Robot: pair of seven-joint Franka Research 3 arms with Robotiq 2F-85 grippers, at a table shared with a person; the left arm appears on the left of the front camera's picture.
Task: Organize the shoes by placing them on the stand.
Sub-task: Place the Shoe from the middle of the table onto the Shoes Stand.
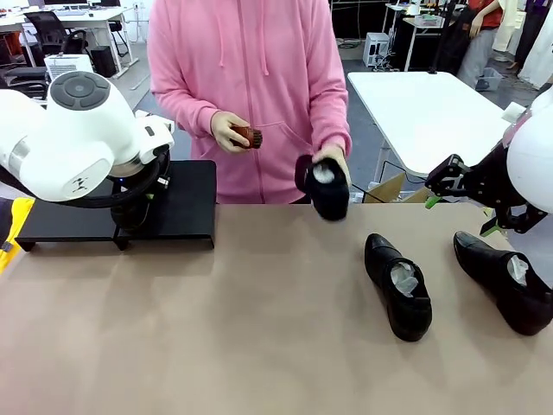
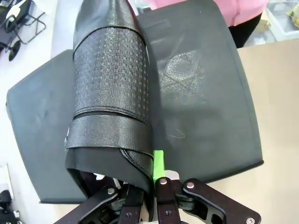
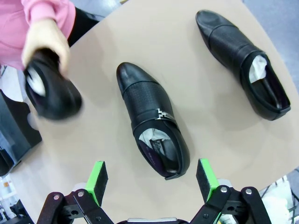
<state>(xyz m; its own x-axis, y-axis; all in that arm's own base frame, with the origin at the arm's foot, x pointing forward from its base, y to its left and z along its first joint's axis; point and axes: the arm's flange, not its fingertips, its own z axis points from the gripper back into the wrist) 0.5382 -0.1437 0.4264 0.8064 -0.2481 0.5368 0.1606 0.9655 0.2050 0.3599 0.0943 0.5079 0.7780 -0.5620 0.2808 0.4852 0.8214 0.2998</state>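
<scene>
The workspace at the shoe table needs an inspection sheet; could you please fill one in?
Surface: tan tabletop, the stand at its far left.
Job's things: middle shoe and right shoe lie on the tabletop; third shoe in the person's hand; fourth shoe held over the stand.
Clutter: brown brush in the person's other hand.
Pincers: left pincer shut on the fourth shoe; right pincer open, above the middle shoe.
Cables: nothing seen.
Surroundings: person in pink at the far side; white table behind.
</scene>
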